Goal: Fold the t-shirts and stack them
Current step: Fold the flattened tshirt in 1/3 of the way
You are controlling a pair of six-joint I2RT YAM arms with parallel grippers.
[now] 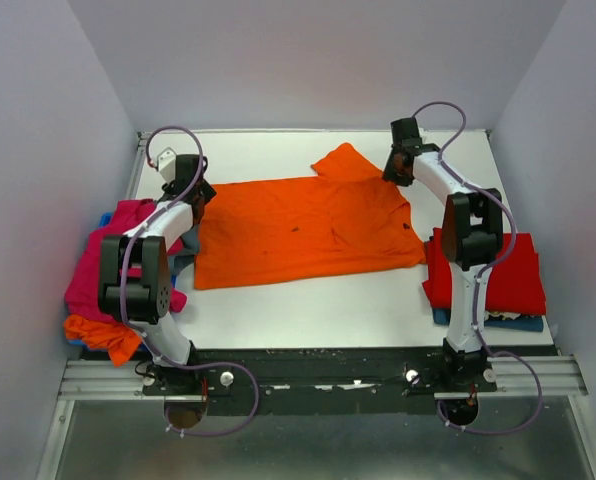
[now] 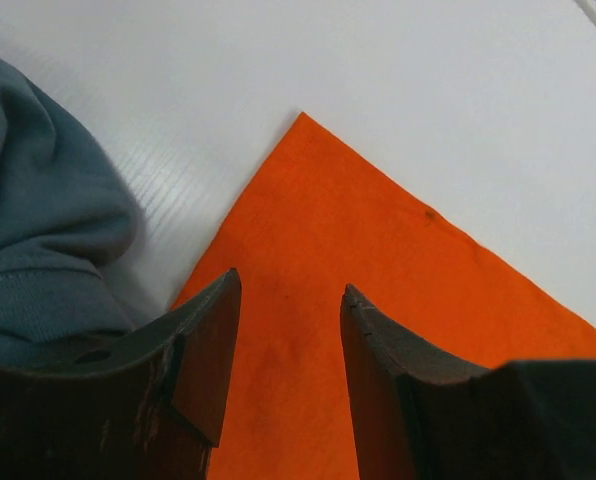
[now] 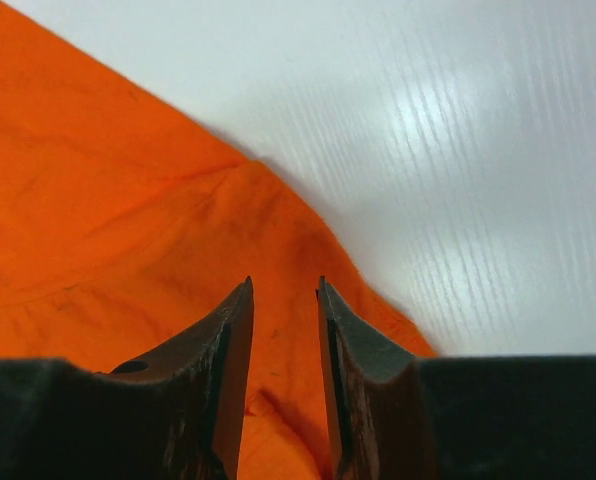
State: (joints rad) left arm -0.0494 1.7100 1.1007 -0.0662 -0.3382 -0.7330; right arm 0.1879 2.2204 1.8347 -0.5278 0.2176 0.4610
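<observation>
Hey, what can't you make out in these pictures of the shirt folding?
Top view: the left arm covers part of the left pile, so its shirt count is unclear.
Top view: the red shirt hides all but an edge of the blue shirt.
Wrist views: whether the jaws touch the orange shirt.

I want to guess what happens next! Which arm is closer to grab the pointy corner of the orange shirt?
Probably the left. The left gripper hangs open over the cloth, just short of that corner of the spread orange t-shirt. The right gripper is over at the shirt's sleeve end.
</observation>
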